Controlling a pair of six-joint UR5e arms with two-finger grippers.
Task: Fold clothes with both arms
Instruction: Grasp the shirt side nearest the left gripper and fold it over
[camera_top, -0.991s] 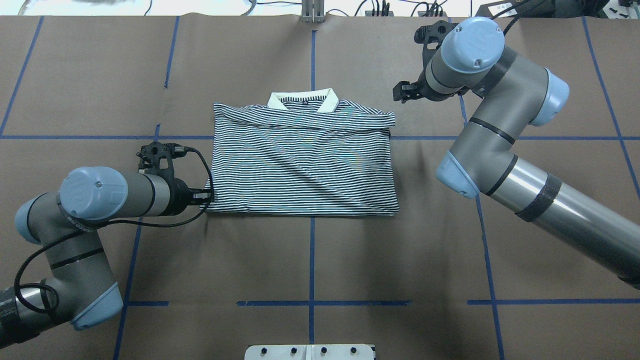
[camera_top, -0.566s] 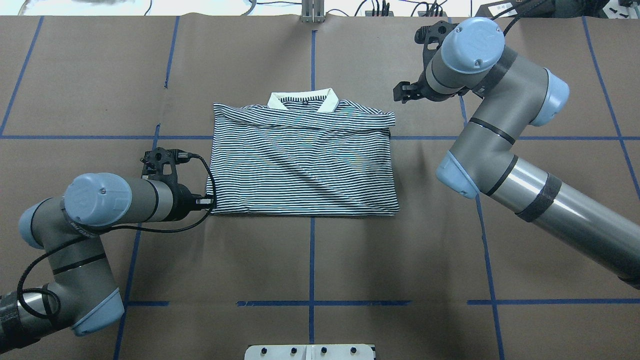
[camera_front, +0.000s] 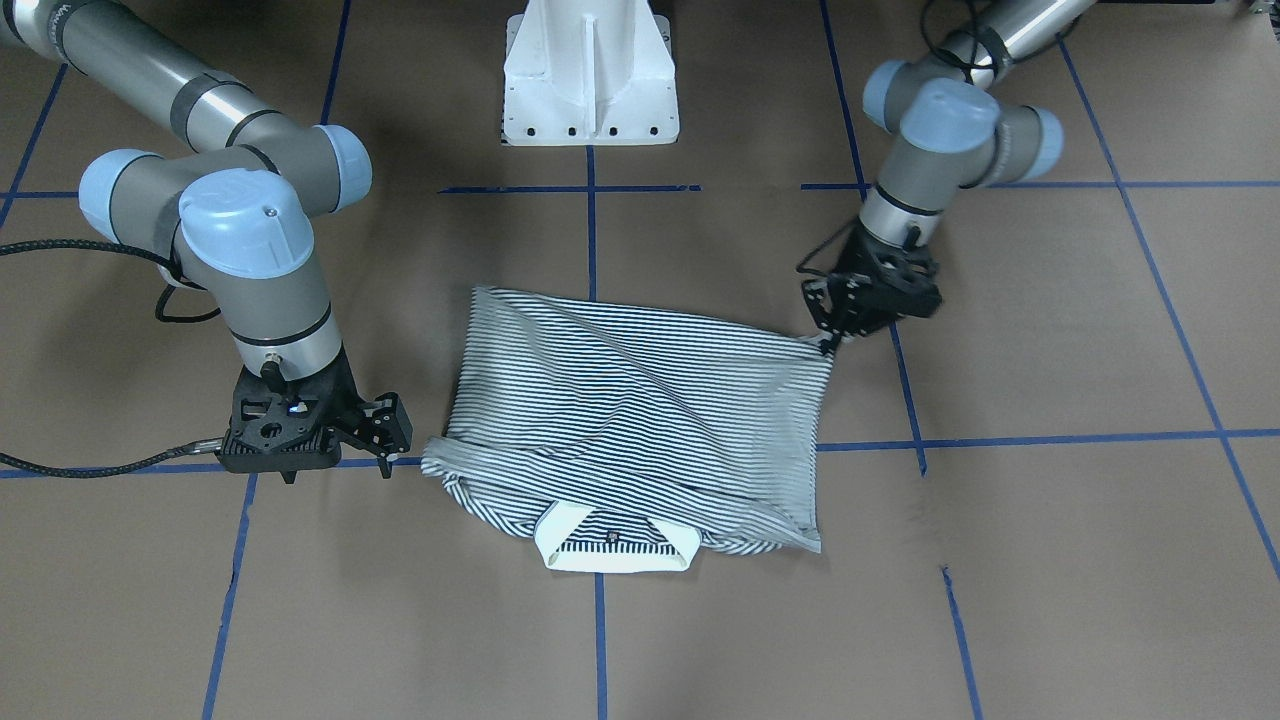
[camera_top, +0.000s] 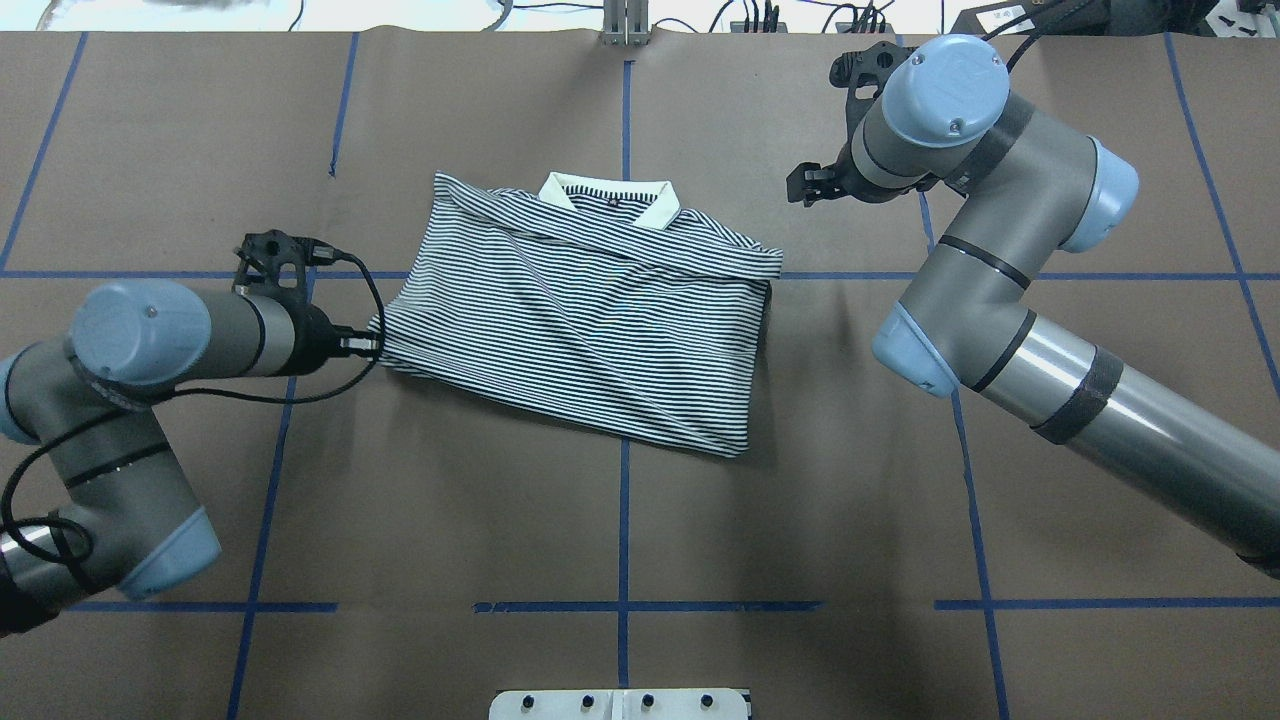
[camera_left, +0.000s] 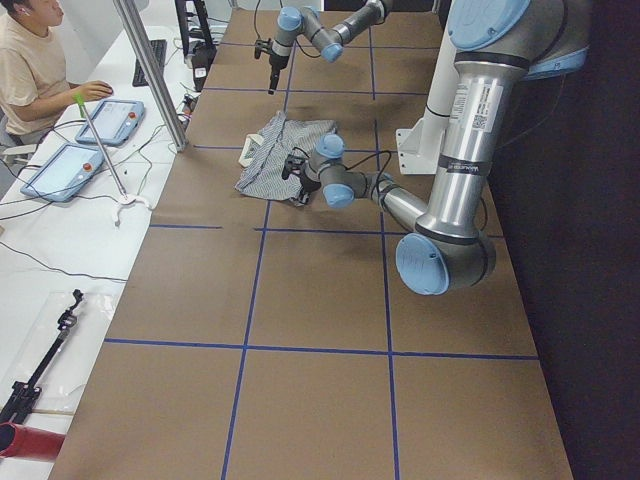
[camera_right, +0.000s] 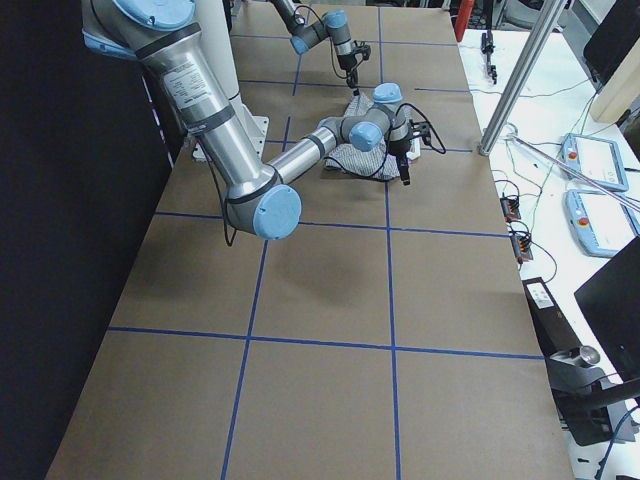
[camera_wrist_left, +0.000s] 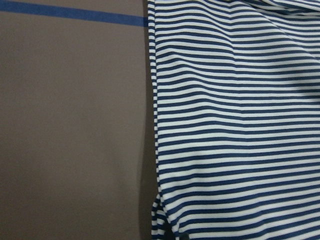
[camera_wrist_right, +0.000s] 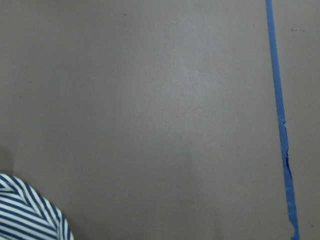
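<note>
The striped polo shirt (camera_top: 580, 310) lies folded and skewed on the brown table, with its cream collar (camera_top: 610, 197) on the far side. My left gripper (camera_top: 370, 346) is shut on the shirt's near left corner, low at the table; it also shows in the front-facing view (camera_front: 828, 340). The left wrist view is half filled with striped cloth (camera_wrist_left: 235, 125). My right gripper (camera_top: 803, 187) is open and empty, apart from the shirt, just beyond its far right corner. The right wrist view catches only a bit of the shirt (camera_wrist_right: 25, 215).
The white pedestal base (camera_front: 590, 80) stands at the robot's side of the table. Blue tape lines (camera_top: 622, 605) cross the brown paper. An operator (camera_left: 30, 60) sits at a side bench with tablets.
My left gripper has moved left and away from the robot, dragging the shirt's near left corner with it. The shirt has slid and turned askew. The right arm has not moved.
</note>
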